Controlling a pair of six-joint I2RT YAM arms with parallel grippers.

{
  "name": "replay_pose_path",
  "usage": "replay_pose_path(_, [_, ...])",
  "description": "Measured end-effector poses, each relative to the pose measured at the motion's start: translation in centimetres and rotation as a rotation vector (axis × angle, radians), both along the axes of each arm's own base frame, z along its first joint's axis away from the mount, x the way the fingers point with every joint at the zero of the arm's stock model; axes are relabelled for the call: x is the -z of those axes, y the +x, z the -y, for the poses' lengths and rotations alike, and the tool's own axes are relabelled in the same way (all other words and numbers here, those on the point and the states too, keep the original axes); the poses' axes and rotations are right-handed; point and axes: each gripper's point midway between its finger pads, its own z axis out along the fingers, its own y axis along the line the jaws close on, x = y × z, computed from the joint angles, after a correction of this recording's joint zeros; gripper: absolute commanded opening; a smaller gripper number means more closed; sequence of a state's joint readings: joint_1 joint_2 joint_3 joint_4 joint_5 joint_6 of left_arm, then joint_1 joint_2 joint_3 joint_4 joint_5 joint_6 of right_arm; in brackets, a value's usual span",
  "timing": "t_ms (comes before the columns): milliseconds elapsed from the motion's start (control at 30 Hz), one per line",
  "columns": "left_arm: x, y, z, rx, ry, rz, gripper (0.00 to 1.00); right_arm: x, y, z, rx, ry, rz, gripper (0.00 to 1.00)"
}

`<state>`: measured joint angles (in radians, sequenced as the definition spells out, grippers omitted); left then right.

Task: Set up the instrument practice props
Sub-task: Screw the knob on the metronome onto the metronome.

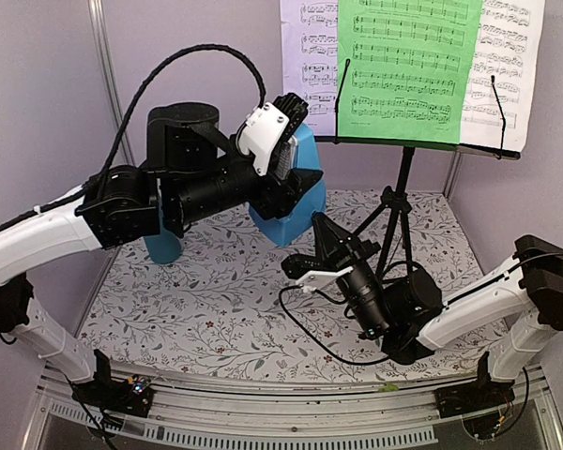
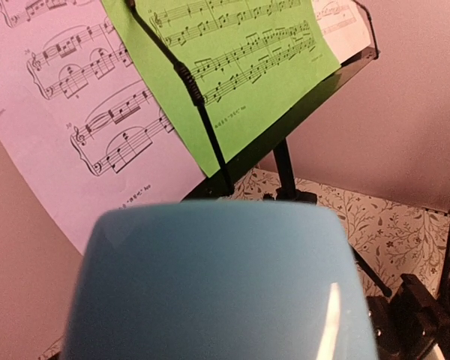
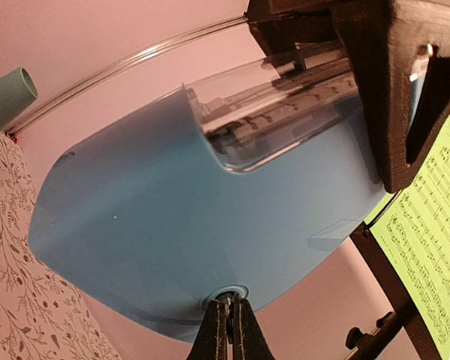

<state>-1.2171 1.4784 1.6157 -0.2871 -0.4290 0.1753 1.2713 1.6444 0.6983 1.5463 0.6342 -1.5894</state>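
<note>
While clamping the metronome [image 1: 296,202] aloft at upper centre with the left gripper [image 1: 289,150], hold steady. Work the right gripper [image 3: 229,330], tips pressed together, at the round knob [image 3: 229,291], bottom centre of the wrist view; probably nudge gently, clear of the stand [image 1: 400,192].

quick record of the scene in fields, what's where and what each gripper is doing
metronome: blue, tilted, held by the left gripper
left gripper: shut on the metronome
right gripper: shut, tips at a small round fitting on the metronome
music stand: upright, back right of the table
sheet music: green page over white pages on the stand
cup: teal, left side of the table, partly hidden
</note>
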Motion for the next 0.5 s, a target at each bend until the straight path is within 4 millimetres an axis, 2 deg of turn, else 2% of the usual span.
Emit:
replay_pose_path(167, [-0.2,-1.0,-0.6,0.034,-0.09,0.058,0.0,-0.9,-0.2,0.7,-0.112,0.17,-0.158,0.0])
replay_pose_path(367, [-2.4,-3.2,-1.1,0.103,-0.236,0.174,0.0,-4.3,-1.7,2.6,-0.402,0.512,-0.456,0.0])
replay_pose_path(500, [-2.2,-4.1,-1.4,0.136,-0.269,0.229,0.0,-4.6,-2.4,2.8,-0.553,0.684,-0.644,0.0])
